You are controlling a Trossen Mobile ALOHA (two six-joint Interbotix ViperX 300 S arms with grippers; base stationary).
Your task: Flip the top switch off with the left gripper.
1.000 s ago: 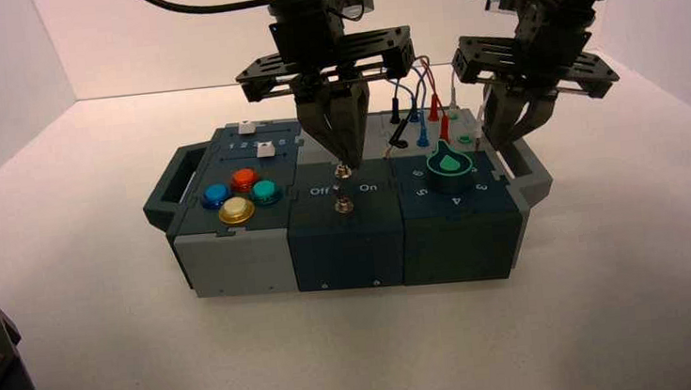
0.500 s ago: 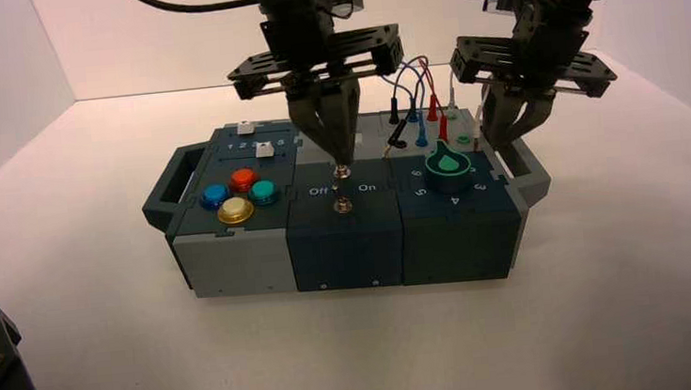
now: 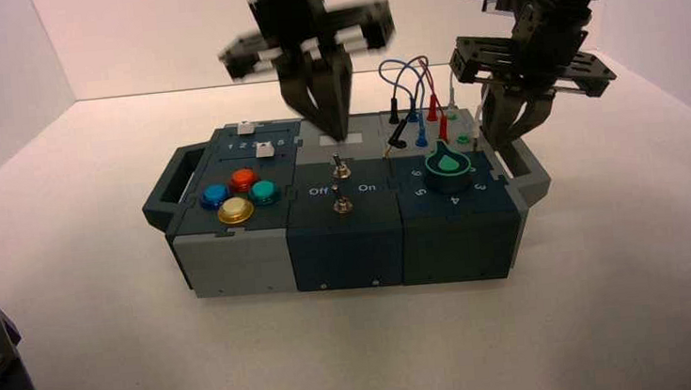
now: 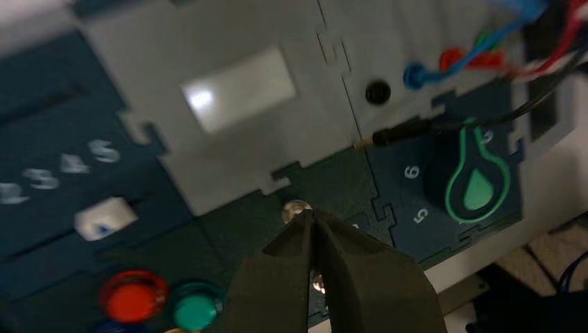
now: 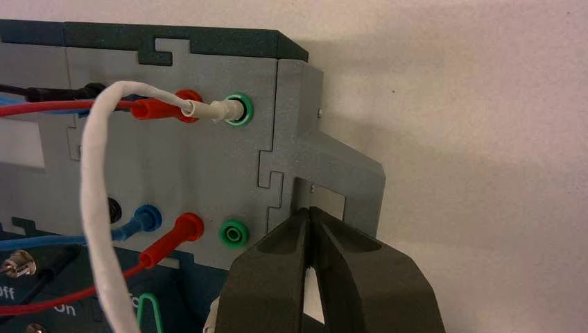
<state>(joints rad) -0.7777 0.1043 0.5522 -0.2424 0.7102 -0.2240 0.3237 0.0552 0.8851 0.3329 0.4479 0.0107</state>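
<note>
The top switch [image 3: 340, 167] is a small silver toggle on the box's dark middle panel, between the "Off" and "On" lettering, with its twin [image 3: 344, 205] just in front of it. My left gripper [image 3: 335, 136] hangs shut and empty above the grey panel just behind the top switch, clear of the lever. In the left wrist view the top switch [image 4: 296, 208] shows right beyond the closed tips of the left gripper [image 4: 310, 215]. My right gripper [image 3: 499, 146] is shut and parked over the box's right handle [image 5: 333, 173], holding nothing.
Four coloured buttons [image 3: 238, 195] and two white slider caps [image 3: 265, 149] lie left of the switches. A green knob [image 3: 449, 169] sits to their right. Behind it, red, blue, black and white wires [image 3: 419, 104] plug into jacks.
My left gripper has lifted up and back from the top switch, which it was touching a second ago. The right arm has stayed where it was.
</note>
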